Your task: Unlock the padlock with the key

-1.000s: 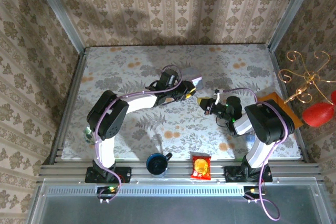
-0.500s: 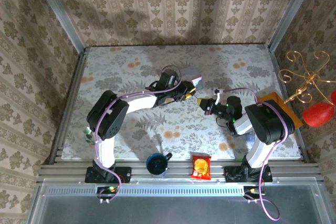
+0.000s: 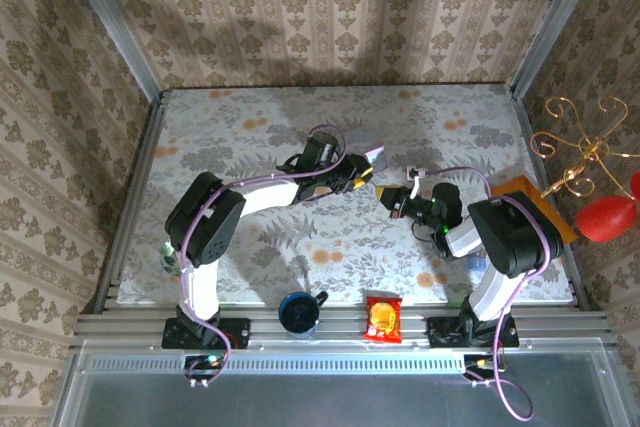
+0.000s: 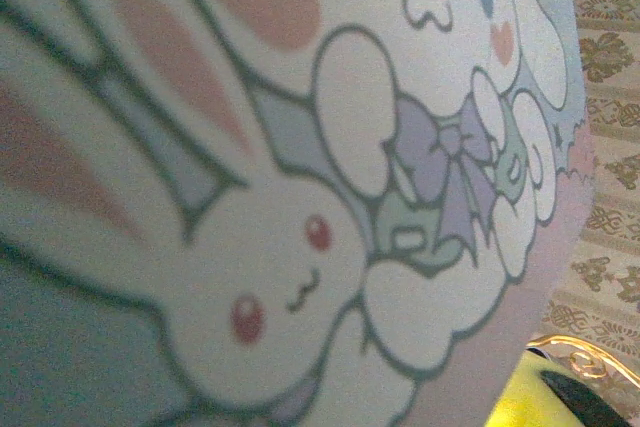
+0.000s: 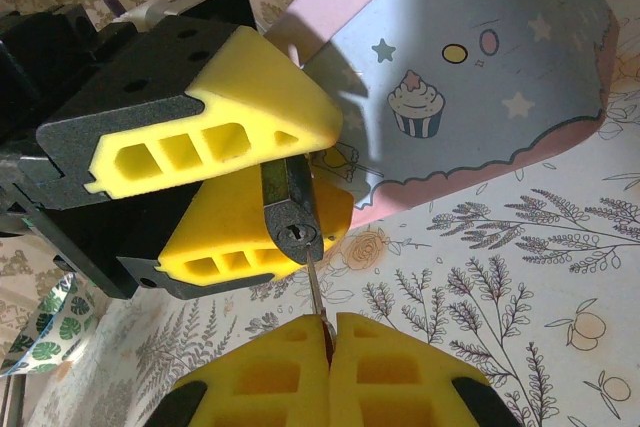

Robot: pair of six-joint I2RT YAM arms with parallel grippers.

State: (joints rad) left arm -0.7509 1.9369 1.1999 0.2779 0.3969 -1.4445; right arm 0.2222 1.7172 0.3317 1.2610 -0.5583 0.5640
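In the right wrist view the small dark padlock is pinched between the yellow pads of my left gripper, keyhole end facing the camera. My right gripper is shut on the key. Its thin blade points up, with the tip at the lower edge of the keyhole. From above, the left gripper and right gripper meet nose to nose at mid-table. The shackle is hidden between the pads.
A pastel cartoon tin box lies right behind the left gripper, and its bunny print is close to the left wrist camera. A blue cup and a red snack packet sit at the near edge. An orange pad lies at the right.
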